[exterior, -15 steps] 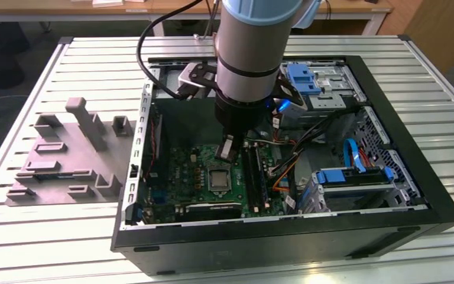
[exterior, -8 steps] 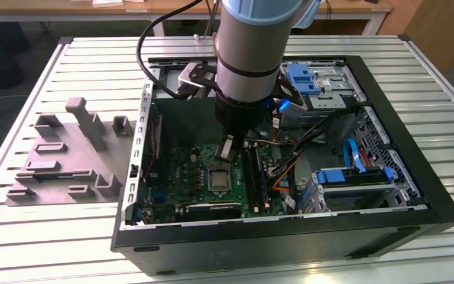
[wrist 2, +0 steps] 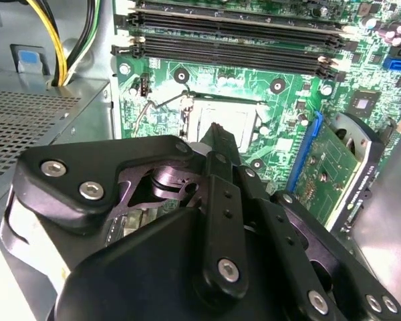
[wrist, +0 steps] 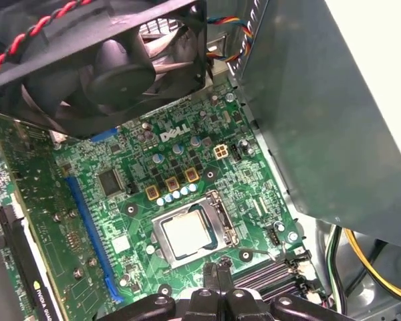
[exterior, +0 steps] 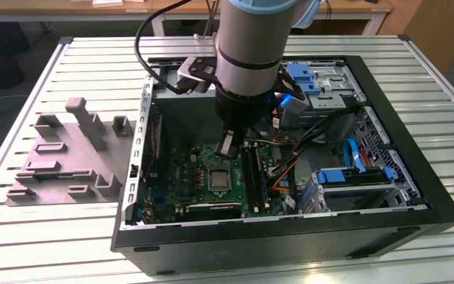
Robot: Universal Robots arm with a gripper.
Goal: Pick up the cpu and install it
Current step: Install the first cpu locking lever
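Observation:
The cpu (wrist: 187,234) is a pale silver square lying flat in the dark socket frame (wrist: 222,215) on the green motherboard (wrist: 130,221). In the exterior view the cpu (exterior: 217,177) sits mid-board inside the open computer case (exterior: 385,124). My gripper (exterior: 229,146) hangs just above the board, a little behind the socket. Its fingertips (wrist: 218,275) are pressed together with nothing between them. In the second wrist view the gripper (wrist 2: 216,132) covers part of the cpu (wrist 2: 230,119).
A grey moulded fixture (exterior: 65,157) lies on the slatted table at the exterior view's left. Memory slots (wrist 2: 234,40), a case fan (wrist: 113,60), a graphics card (wrist 2: 334,164), the grey power-supply box (wrist 2: 33,117) and loose cables (exterior: 290,160) crowd the socket.

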